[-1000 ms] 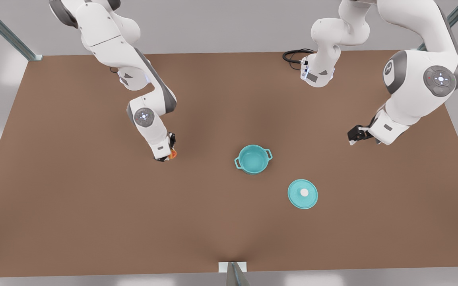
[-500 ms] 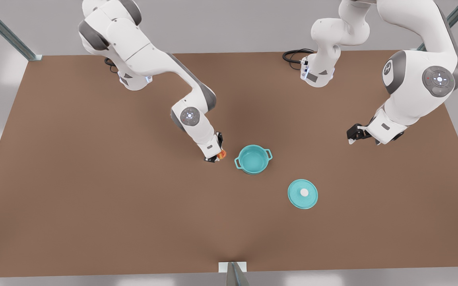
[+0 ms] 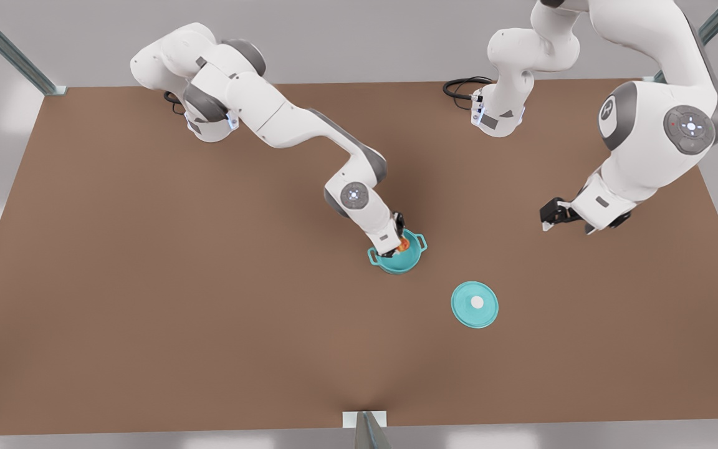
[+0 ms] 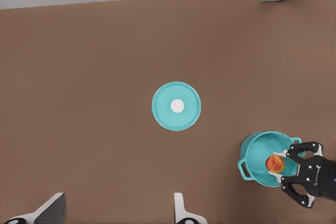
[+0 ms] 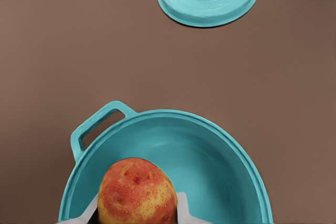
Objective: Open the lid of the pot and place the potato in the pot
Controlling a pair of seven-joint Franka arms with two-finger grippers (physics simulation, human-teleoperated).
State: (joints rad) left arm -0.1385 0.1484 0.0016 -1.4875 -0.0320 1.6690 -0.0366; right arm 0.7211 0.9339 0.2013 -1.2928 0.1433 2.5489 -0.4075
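Note:
The teal pot (image 3: 414, 260) stands open near the table's middle. My right gripper (image 3: 398, 247), on the arm coming from the front view's left, hangs over the pot's mouth, shut on the yellow, orange-red potato (image 3: 403, 245). In the right wrist view the potato (image 5: 136, 191) sits between the fingers (image 5: 181, 206) above the pot's teal inside (image 5: 210, 150). The pot lid (image 3: 474, 304), knob up, lies flat on the table apart from the pot, toward the front view's right. My left gripper (image 3: 547, 219) waits open, high at the front view's right, and the lid lies well beyond its fingers (image 4: 52, 208).
The brown table (image 3: 147, 312) spreads wide around the pot and lid. A black cable (image 3: 459, 86) lies at the far edge by an arm base. Metal frame posts (image 3: 368, 430) stand at the near edge and the back corners.
My right gripper has carried the potato from the front view's left across the table to a spot over the pot. The left arm shifted only slightly.

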